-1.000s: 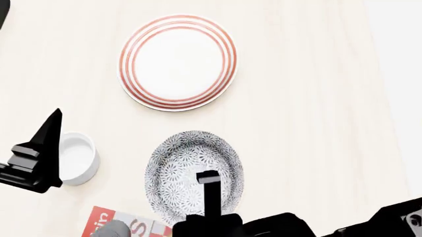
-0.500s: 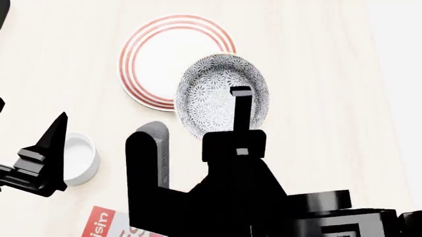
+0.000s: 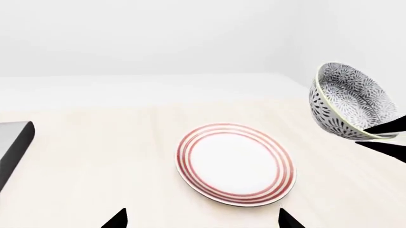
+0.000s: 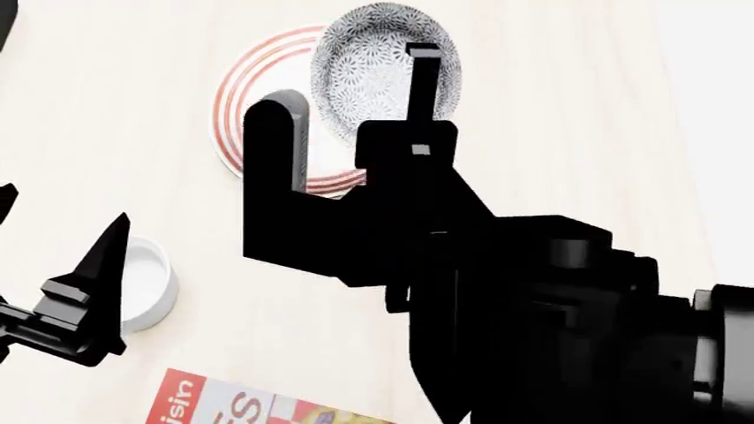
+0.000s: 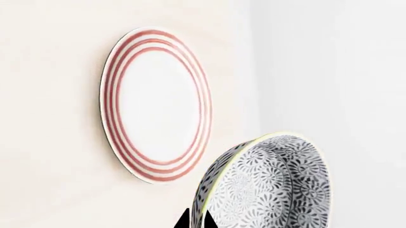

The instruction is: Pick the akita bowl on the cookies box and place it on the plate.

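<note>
The akita bowl [image 4: 367,69] hangs tilted in the air, and in the head view it overlaps the right part of the plate [image 4: 242,110]. My right gripper [image 4: 422,66] is shut on its rim, one finger inside the bowl. In the right wrist view the tips [image 5: 195,221] pinch the rim of the bowl [image 5: 273,185] beside the plate [image 5: 155,104]. The cookies box [image 4: 242,408] lies at the near edge with nothing on its visible part. My left gripper [image 4: 59,221] is open and empty, and in its own view [image 3: 201,221] it faces the plate [image 3: 236,164] and the bowl [image 3: 349,102].
A small plain white cup [image 4: 147,283] stands on the table right beside my left gripper. My right arm [image 4: 507,291] covers much of the table's right half in the head view. A dark grey slab edge [image 3: 14,142] shows in the left wrist view.
My right gripper has carried the bowl from near the cookies box away across the table to over the plate's edge. The left gripper has barely shifted.
</note>
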Tool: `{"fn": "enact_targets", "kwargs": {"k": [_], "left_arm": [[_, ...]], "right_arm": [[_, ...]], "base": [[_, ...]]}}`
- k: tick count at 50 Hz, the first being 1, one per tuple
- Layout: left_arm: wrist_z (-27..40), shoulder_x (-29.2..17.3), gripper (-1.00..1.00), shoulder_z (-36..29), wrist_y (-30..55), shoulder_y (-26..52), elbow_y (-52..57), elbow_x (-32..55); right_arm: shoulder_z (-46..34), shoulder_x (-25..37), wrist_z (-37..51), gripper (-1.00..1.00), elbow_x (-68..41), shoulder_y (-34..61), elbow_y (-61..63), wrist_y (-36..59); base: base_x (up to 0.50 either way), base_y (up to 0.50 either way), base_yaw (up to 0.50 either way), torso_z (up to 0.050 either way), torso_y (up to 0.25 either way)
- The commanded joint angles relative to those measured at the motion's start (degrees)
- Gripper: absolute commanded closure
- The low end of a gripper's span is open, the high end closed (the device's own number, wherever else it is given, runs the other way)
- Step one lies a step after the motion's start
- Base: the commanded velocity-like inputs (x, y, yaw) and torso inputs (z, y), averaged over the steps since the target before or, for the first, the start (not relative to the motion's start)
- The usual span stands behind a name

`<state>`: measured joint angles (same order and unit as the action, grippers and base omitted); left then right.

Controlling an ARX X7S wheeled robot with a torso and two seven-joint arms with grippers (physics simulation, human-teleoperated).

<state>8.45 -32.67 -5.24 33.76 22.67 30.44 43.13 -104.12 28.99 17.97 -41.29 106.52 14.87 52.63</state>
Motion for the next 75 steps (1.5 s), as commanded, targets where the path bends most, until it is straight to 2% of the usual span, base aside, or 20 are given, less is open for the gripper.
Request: {"fn": "enact_targets", "kwargs": {"k": [1, 8, 17, 28, 35, 54, 68, 73, 75], "left_arm": [[-0.27, 0.08, -1.00, -0.47, 0.02, 0.15, -0.52, 0.11], [-0.74, 0.00, -1.00, -0.84, 0.05, 0.39, -0.92, 0.23], [-0.68, 0.35, -1.00, -0.90, -0.15, 0.84, -1.94, 0.19], [-0.59, 0.23, -1.00, -1.11, -0.13, 0.80, -1.73, 0.26], [-0.81, -0.07, -1.00, -0.78, -0.31, 0.46, -1.63, 0.67], [-3.38, -0.81, -1.00, -0.60, -2.64, -0.85, -2.42, 0.55], [-5.37, -1.56, -1.00, -1.30, -4.69, -2.34, -2.02, -0.72], [-5.03, -1.48, -1.00, -1.42, -4.81, -2.04, -2.31, -1.24], [-2.85, -0.72, -1.00, -1.25, -3.42, -1.19, -3.27, -1.16]], "right_arm": [[-0.19, -3.07, -5.57, 1.00, 7.49, -0.94, -12.95, -9.90], [1.01, -4.98, -9.99, 1.00, 8.88, -2.29, -21.67, -17.81], [2.20, -9.29, -12.14, 1.00, 9.47, -3.65, -30.16, -21.09], [2.63, -12.48, -14.40, 1.00, 9.94, -3.78, -34.30, -22.88], [3.23, -18.02, -16.35, 1.00, 12.47, -6.10, -48.07, -29.36], [4.12, -28.63, -19.96, 1.00, 16.08, -11.42, -71.79, -41.34], [10.93, -28.96, -22.41, 1.00, 26.03, -15.85, -72.40, -41.14], [12.01, -28.95, -23.47, 1.00, 28.37, -16.13, -73.24, -41.47], [12.33, -28.94, -23.74, 1.00, 28.95, -16.01, -73.07, -41.23]], "base": [[0.00, 0.00, 0.00, 0.000, 0.000], [0.00, 0.00, 0.00, 0.000, 0.000], [0.00, 0.00, 0.00, 0.000, 0.000], [0.00, 0.00, 0.00, 0.000, 0.000], [0.00, 0.00, 0.00, 0.000, 0.000], [0.00, 0.00, 0.00, 0.000, 0.001], [0.00, 0.00, 0.00, 0.000, -0.015], [0.00, 0.00, 0.00, 0.003, -0.244], [0.00, 0.00, 0.00, 0.002, -0.125]]}}
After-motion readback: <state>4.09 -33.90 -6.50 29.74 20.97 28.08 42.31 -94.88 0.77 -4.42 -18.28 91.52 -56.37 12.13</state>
